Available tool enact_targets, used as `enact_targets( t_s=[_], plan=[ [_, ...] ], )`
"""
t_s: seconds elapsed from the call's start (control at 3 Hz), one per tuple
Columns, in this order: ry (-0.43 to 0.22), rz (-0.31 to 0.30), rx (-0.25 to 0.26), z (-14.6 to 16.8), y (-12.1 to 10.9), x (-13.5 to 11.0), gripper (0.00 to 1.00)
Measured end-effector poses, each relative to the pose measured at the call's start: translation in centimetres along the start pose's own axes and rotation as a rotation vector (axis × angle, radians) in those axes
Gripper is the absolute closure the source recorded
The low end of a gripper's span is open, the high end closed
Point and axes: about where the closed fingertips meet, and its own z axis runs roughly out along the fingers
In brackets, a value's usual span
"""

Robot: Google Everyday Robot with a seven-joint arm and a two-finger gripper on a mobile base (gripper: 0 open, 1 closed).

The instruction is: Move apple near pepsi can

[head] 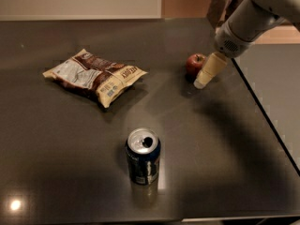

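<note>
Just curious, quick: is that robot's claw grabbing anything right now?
Gripper: low, close beside the apple; whether it is open, closed or holding anything cannot be told.

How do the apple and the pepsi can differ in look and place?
The apple is round and red; the pepsi can is dark blue with a silver top. The apple sits far back at right; the can stands upright near the front. The gripper hangs beside the apple, far from the can. Both rest on the dark table.
</note>
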Motion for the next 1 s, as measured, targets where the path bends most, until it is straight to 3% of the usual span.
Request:
enact_targets(
  t_s=[1.0],
  plan=[
    [-0.010,0.018,-0.008,3.5,-2.7,-1.1,0.00]
  ],
)
